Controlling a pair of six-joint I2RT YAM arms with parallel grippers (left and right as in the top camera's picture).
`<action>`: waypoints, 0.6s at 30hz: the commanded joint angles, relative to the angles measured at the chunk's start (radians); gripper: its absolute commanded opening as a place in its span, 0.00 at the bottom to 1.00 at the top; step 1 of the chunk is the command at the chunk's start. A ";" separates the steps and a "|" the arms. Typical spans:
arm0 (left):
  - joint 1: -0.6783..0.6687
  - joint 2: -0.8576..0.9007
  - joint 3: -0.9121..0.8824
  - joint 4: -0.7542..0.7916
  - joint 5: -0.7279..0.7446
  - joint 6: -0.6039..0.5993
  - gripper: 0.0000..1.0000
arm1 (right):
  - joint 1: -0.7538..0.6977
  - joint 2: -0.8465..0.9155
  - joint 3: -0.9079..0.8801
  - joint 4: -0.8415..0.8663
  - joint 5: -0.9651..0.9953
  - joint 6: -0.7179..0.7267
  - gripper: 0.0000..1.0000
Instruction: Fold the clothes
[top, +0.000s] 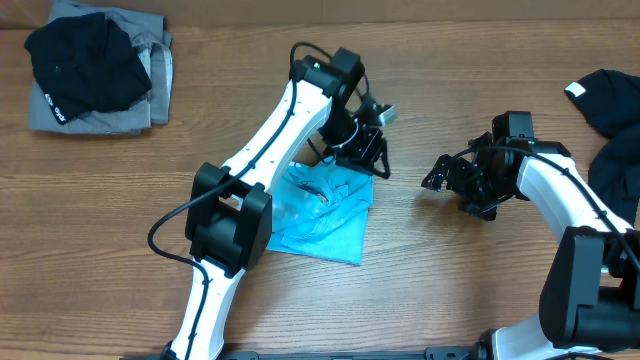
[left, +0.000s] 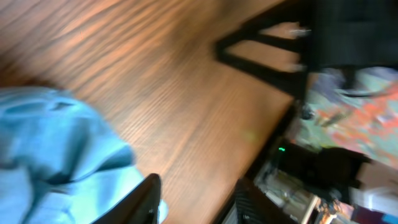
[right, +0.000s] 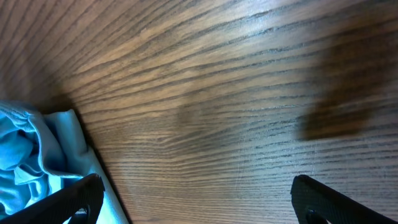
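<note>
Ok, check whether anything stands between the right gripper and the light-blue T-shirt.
Nothing visible lies on the table between them: only bare wood separates the open right gripper from the light-blue T-shirt. The left gripper, though, is at the shirt's corner nearest the right one, crowding that corner.

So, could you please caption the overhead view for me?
Left tool at a crumpled blue shirt; right tool open nearby; dark garments piled aside.
</note>
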 joint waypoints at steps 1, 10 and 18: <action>0.005 -0.019 0.161 -0.070 0.034 0.064 0.55 | 0.000 0.003 -0.005 0.006 -0.005 0.003 1.00; 0.147 -0.029 0.290 -0.338 -0.467 -0.109 0.97 | 0.000 0.003 -0.005 0.011 -0.005 0.003 1.00; 0.233 -0.028 0.072 -0.336 -0.568 -0.090 0.97 | 0.000 0.003 -0.005 0.010 -0.005 0.003 1.00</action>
